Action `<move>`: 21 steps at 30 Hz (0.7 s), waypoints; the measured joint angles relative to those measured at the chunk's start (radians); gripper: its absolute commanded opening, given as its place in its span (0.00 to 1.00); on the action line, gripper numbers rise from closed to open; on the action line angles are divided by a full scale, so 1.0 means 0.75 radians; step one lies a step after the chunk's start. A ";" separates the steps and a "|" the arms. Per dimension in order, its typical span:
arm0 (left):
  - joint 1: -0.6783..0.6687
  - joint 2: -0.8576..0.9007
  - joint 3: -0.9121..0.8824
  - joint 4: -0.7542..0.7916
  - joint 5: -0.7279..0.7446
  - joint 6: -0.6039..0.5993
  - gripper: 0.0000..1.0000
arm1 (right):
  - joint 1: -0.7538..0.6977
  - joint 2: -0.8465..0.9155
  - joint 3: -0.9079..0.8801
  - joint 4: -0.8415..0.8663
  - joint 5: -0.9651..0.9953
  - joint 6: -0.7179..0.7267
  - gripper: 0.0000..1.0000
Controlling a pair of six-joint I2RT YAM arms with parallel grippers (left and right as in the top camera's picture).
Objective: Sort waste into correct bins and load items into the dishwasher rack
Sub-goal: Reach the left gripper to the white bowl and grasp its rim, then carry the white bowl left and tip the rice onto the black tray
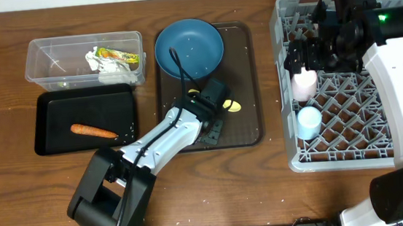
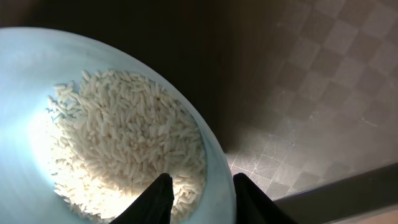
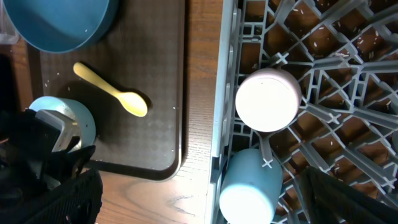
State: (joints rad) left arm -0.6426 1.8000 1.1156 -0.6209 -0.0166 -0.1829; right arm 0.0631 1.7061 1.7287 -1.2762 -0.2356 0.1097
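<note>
My left gripper [image 1: 208,101] is down on the brown serving tray [image 1: 245,72]. In the left wrist view its fingers [image 2: 202,193] straddle the rim of the small white bowl [image 2: 217,162], one inside and one outside, closing on it. Loose white rice [image 2: 124,137] lies in the bowl. The bowl also shows in the right wrist view [image 3: 84,121]. The dark-blue bowl [image 1: 188,47] and yellow spoon [image 1: 234,106] sit on the same tray. My right gripper [image 1: 305,58] is open and empty above the dishwasher rack [image 1: 351,151], over the pink cup [image 1: 304,86] and light-blue cup [image 1: 309,122].
The clear tub [image 1: 50,57] at the back left holds the tissue [image 1: 114,73] and the wrapper [image 1: 120,56]. The black tray [image 1: 48,112] in front of it holds the carrot piece [image 1: 93,130]. A strip of bare wood separates the brown tray from the rack.
</note>
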 measured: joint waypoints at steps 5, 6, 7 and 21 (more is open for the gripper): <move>0.000 0.000 -0.001 0.002 -0.013 0.005 0.19 | 0.000 0.000 0.000 -0.001 0.000 0.000 0.99; 0.000 0.000 -0.001 0.001 -0.013 0.006 0.14 | 0.000 0.000 0.000 -0.001 0.000 0.000 0.99; 0.000 0.000 -0.001 0.001 -0.013 0.003 0.11 | 0.000 0.000 0.000 -0.001 0.000 0.000 0.99; 0.001 -0.026 -0.001 -0.037 -0.038 0.007 0.06 | 0.000 0.000 0.000 0.001 0.000 0.000 0.99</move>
State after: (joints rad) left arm -0.6422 1.7802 1.1152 -0.6483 -0.0448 -0.1776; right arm 0.0631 1.7061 1.7287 -1.2758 -0.2356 0.1097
